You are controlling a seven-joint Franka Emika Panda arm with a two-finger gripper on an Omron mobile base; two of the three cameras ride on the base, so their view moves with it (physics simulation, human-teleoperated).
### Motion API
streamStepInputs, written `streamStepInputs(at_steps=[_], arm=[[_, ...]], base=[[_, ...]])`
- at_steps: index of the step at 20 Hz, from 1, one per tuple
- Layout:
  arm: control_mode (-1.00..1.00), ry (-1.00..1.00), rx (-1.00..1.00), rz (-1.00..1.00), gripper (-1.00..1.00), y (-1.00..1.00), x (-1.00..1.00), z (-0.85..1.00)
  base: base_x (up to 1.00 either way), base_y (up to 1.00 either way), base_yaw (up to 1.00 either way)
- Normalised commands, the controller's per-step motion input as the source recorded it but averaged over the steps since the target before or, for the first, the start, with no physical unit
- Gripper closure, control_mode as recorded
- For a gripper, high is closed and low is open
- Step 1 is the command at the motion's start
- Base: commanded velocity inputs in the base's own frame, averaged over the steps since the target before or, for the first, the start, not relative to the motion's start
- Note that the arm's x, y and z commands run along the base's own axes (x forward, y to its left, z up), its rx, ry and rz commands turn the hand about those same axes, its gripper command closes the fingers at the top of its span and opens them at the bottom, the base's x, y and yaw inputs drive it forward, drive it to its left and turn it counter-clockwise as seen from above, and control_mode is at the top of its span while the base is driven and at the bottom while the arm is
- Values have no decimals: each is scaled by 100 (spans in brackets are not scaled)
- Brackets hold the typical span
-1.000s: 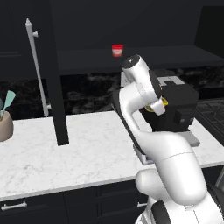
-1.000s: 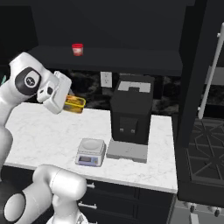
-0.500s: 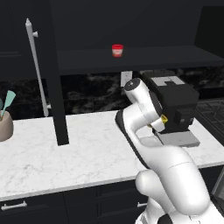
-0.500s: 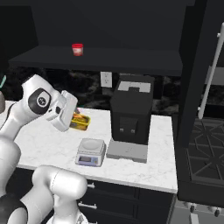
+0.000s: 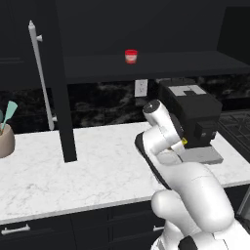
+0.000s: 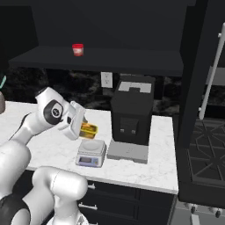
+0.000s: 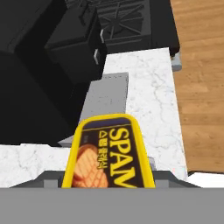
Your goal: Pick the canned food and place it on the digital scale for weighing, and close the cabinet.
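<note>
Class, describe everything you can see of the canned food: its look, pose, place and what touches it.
The canned food is a yellow tin with rounded corners and a dark label reading SPAM in yellow letters beside a picture of browned meat. It looks like glossy printed metal. The hand is shut on it and holds it in the air, just above the digital scale on the white marble counter, not yet resting on the plate. In the right base view it shows as a small yellow block beside the black machine.

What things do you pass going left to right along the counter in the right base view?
Claw holding the canned food → digital scale just below it → black machine → stove.
</note>
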Motion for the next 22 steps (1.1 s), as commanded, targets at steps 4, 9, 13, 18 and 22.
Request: streamStepInputs(at_steps=[4, 9, 13, 18, 22], arm=[[-100, 1, 1, 0, 100, -2, 59, -21], [-100, 10, 0, -1, 100, 0, 63, -46], [-100, 9, 0, -4, 100, 2, 50, -39], [-100, 12, 0, -5, 100, 5, 43, -56], [-100, 2, 0, -3, 100, 0, 13, -30]], base=[[0, 0, 0], [0, 0, 0], [0, 0, 0], [0, 0, 0], [0, 0, 0]])
